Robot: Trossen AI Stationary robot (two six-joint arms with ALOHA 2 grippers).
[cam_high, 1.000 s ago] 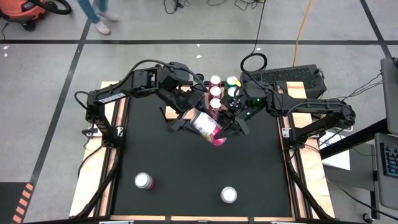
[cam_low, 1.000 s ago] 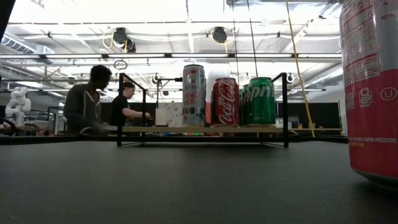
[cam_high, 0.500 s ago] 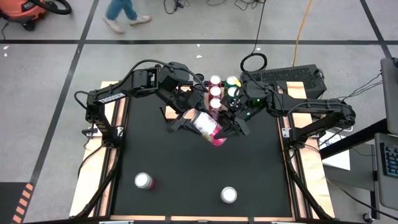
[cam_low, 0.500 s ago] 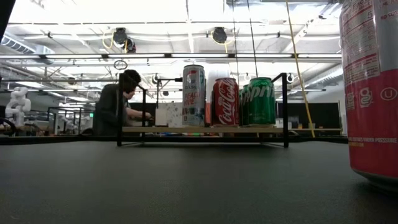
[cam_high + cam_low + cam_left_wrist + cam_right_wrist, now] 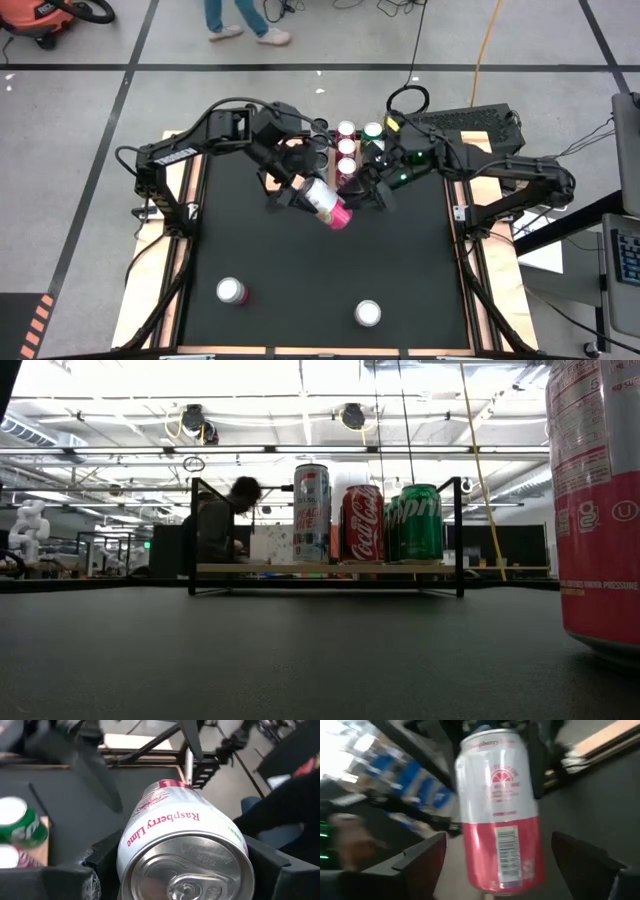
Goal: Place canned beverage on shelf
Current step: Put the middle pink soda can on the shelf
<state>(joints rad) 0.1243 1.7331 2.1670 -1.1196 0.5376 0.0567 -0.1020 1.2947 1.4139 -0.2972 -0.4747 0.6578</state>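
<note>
A white-and-pink raspberry-lime can (image 5: 325,203) hangs tilted over the middle of the black mat, with my left gripper (image 5: 308,194) shut on it. My right gripper (image 5: 373,189) stands open just to the can's right; in the right wrist view its fingers (image 5: 422,857) flank the can (image 5: 501,810) with gaps on both sides. The shelf (image 5: 330,569) is a wooden board at the mat's far edge. It bears several upright cans (image 5: 347,148), among them a red one (image 5: 362,523) and a green one (image 5: 418,522). My left gripper pinches the can's side wall near its lid end (image 5: 131,851) between its two fingers (image 5: 102,862). The fingers come slanting down from the table's far left and run along the can. The can is clear of the mat and tilted, its pink bottom end (image 5: 338,218) pointing near-right.
Two more cans stand upright on the mat's near part, one on the left (image 5: 231,291) and one on the right (image 5: 367,313). A pink can (image 5: 598,510) looms close to the low camera. Wooden strips edge the mat (image 5: 400,270). People move beyond the table's far edge.
My right gripper has opened, let go of the can and drawn back a little toward the table's far right. The can stays in my left gripper, lifted clear, and has shifted slightly toward the left.
</note>
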